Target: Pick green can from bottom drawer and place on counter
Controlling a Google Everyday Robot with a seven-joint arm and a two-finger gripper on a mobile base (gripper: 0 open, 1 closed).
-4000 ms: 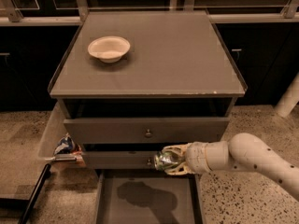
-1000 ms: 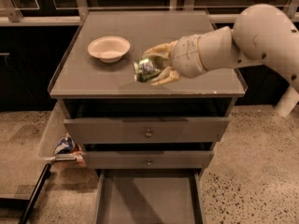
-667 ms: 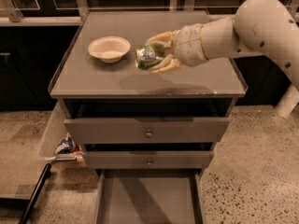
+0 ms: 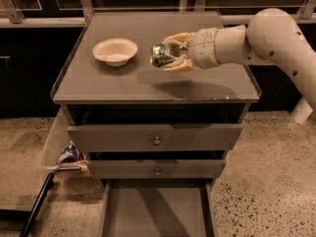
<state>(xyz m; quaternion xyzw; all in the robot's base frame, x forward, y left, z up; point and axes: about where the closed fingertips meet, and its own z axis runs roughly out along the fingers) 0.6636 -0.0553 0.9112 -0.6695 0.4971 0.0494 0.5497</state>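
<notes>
Since the gripper [image 4: 171, 54] has its fingers clamped on the green can [image 4: 160, 55] and holds it sideways over the counter [image 4: 202, 89], with the bowl [image 4: 115, 51] just past its tip and the open bottom drawer [image 4: 155, 212] well below, I'd guess it's picking a bare spot to set it.

Dim, warm light from above. The gripper [image 4: 170, 53], above the counter [image 4: 98, 80] clasping the green can [image 4: 160, 55], casts a soft shadow [image 4: 197, 89] just beneath itself; the can glints.

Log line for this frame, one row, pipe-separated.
phase: place | claw: shut on green can, above counter, near white bowl | green can: not yet set down | bottom drawer: open
</notes>
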